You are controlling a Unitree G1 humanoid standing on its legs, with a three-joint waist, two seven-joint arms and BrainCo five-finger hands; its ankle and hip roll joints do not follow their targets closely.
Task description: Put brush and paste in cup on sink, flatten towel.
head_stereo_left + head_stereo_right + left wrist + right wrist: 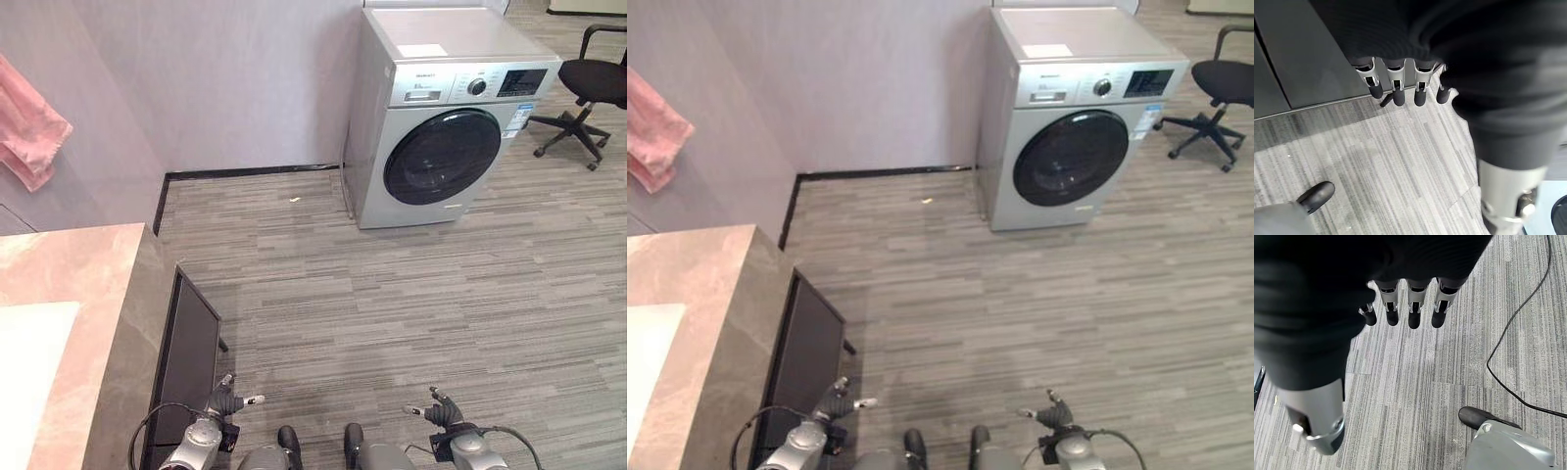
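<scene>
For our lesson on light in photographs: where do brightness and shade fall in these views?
Left eye view: the washing machine has a bright top and a dark round door; the cabinet front under the counter lies in shade. Left wrist view: that cabinet front shows a soft sheen.

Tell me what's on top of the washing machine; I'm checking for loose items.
On the washing machine, a flat white sheet lies near the front of the lid. The rest of the visible lid looks bare; its back edge is in view.

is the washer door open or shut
Shut: the washer's round dark door sits flush in the front panel.
</scene>
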